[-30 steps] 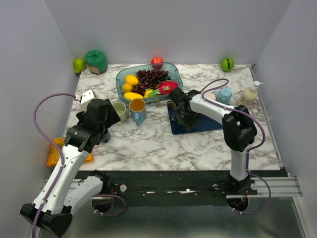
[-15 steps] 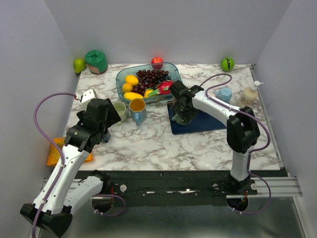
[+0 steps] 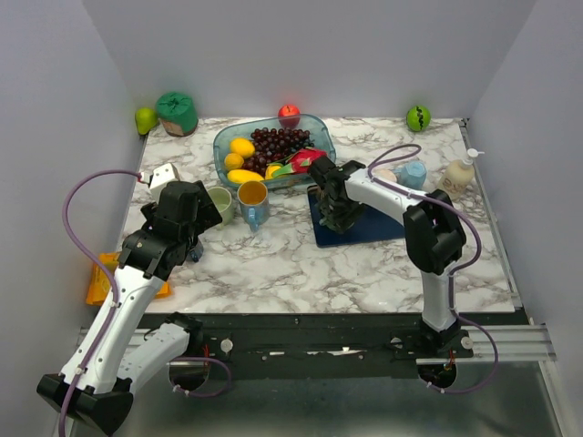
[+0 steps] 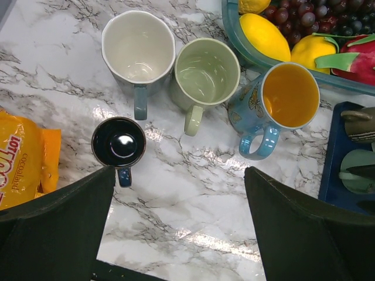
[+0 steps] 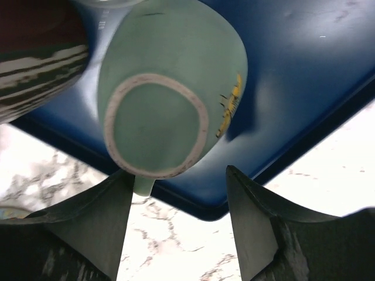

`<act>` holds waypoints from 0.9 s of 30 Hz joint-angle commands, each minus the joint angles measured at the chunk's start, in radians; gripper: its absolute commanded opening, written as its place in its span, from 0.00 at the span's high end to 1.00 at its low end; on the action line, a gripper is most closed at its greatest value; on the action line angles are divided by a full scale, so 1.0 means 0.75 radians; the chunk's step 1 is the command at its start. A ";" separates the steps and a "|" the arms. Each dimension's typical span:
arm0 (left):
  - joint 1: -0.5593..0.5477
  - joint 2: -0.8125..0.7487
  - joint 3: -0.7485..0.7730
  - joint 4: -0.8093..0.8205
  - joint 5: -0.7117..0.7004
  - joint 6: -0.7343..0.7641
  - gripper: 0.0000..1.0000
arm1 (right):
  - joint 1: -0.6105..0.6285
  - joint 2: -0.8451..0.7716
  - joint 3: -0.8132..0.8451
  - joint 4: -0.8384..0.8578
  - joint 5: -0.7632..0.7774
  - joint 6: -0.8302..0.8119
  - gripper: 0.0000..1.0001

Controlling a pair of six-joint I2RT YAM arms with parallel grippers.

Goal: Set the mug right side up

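Directly ahead of the right fingers (image 5: 258, 222), on a blue mat (image 5: 304, 70): the mint-green mug (image 5: 176, 64), rim down, base ring facing up at the wrist camera. Yellow marking on the wall toward the right-hand finger. Its handle (image 5: 143, 184) points back into the gap between the two fingers, closer to the left-hand one. Right fingers spread wide, one on each side of the mug's near edge, nothing clamped. Whether the left-hand tip touches the mug cannot be judged from this angle. Ahead and to the left of these fingers, just beside the mug, is a dark striped cup (image 5: 41, 52), partly cut off by the frame edge. The mat's near edge lies under the fingertips, with the marble bench (image 3: 301, 264) showing below it.

Left fingers (image 4: 304, 228): wide apart, holding nothing, hovering above the bench. Ahead of them, four mugs, all upright:
- small dark mug (image 4: 119, 143), nearest, by the left-hand finger
- white mug (image 4: 138, 47), beyond the dark one
- pale green mug (image 4: 207, 73), just beside the white one
- blue mug (image 4: 284, 99) with an orange inside, ahead of the right-hand finger

Orange snack bag (image 4: 23, 158) off to the left of the left-hand finger. Fruit dish (image 3: 219, 150) beyond the blue mug. The blue mat lies to the right of these fingers, at the frame edge.
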 commanded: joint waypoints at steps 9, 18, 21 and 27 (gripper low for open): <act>0.004 -0.026 -0.024 0.042 0.028 0.009 0.01 | -0.049 -0.204 -0.226 0.125 0.143 -0.267 0.43; 0.004 -0.026 -0.041 0.055 0.032 0.007 0.01 | -0.049 -0.177 -0.228 0.183 0.176 -0.556 0.57; 0.006 -0.030 -0.043 0.055 0.032 0.007 0.01 | -0.049 -0.155 -0.230 0.193 0.147 -0.580 0.63; 0.004 -0.032 -0.039 0.050 0.030 0.007 0.01 | -0.049 -0.151 -0.236 0.212 0.135 -0.595 0.89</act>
